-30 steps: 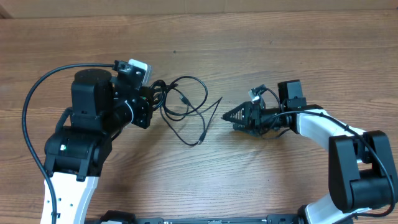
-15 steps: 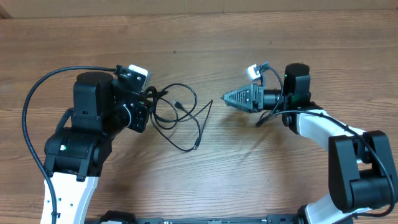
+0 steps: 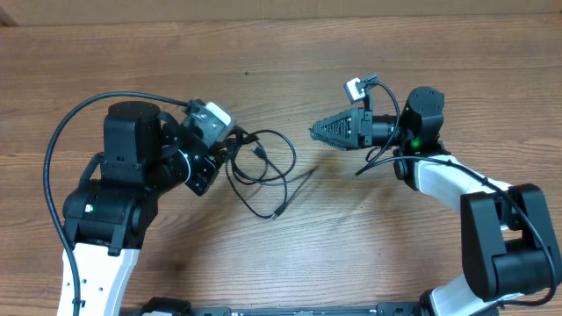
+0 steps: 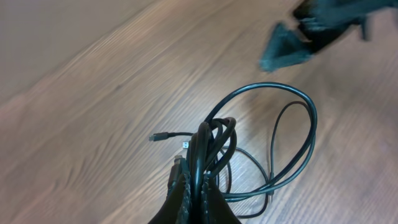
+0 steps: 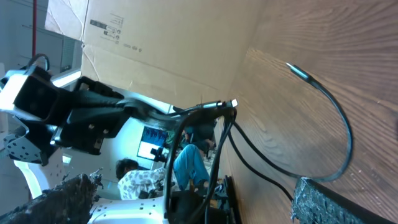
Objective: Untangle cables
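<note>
Closest, left gripper [image 4: 193,186]: clamped tight on the bunched strands of the cables [image 4: 208,140].
Cables: loops fan out from those fingertips over the wooden table [image 3: 395,246], long axis toward the right gripper [image 3: 316,133].
Right gripper: fingers spread wide, empty, apart from the loops.
Writing: cardboard box [image 5: 155,43] beyond its fingers, print unreadable.

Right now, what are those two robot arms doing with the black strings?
They are untangling thin black cables. The left gripper has a bunch of them pinched in its fingers, and the loose loops hang above the wooden table. The right gripper is open and empty, pointing at the loops without touching them.
</note>
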`<state>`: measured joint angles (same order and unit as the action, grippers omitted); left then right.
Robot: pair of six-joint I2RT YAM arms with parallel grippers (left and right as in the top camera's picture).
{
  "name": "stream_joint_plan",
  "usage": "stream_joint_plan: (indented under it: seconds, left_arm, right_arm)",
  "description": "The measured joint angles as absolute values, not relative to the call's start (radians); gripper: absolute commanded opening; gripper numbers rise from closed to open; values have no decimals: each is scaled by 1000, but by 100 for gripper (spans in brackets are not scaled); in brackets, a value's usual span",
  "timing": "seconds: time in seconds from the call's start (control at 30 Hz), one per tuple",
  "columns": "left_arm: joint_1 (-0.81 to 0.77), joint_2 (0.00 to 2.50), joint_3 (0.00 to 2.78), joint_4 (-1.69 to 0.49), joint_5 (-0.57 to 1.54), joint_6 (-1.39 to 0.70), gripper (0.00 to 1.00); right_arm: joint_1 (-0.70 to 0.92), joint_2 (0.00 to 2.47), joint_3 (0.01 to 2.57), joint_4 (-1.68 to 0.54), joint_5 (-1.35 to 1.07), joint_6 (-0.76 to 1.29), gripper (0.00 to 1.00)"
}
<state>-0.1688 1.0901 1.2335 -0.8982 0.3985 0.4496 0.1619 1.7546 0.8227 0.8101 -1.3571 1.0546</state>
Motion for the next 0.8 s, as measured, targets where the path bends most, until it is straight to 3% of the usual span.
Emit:
stream_joint_plan:
  seconds: [0.27, 0.6, 0.67, 0.8]
  left_arm:
    - [-169, 1090, 1234, -906, 553, 603, 4]
    - [-169, 1097, 1234, -906, 576, 640, 4]
    - [-169, 1109, 1234, -906, 576, 640, 4]
    - [-169, 1138, 1234, -905, 575, 639, 4]
  right_arm:
    - [190, 1755, 823, 810, -1357, 1073, 100]
    - [268, 1755, 823, 810, -1357, 1076, 100]
    - [297, 1755, 823, 810, -1357, 1075, 89]
    - [346, 1755, 823, 809, -1357, 1069, 35]
